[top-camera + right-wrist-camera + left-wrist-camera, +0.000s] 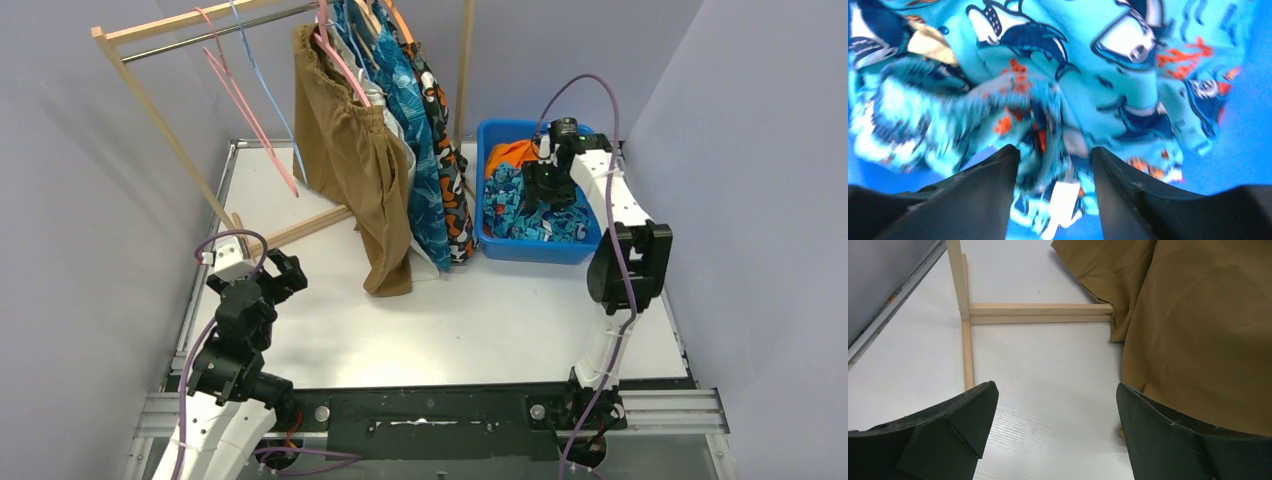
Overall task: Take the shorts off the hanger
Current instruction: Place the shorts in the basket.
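So: teal shark-print shorts [1073,75] lie bunched in the blue bin [540,250], right of centre in the top view, orange pair [512,152] behind them. Right gripper [1055,152] is over them, jaws parted, cloth loose between; reads as a drop-off. Brown shorts [350,150] hang on the rack [300,228], upper centre. Left gripper [1058,390] is wide open and empty, well above the worktop [480,320] beside them, likely staged for the next pull.

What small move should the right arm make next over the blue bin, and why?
Probably lift the right gripper straight up, clear of the blue bin. Its fingers stand apart above the teal shark-print shorts, which lie in the bin, so that pair looks delivered. The brown shorts hang on the rack, not yet removed.
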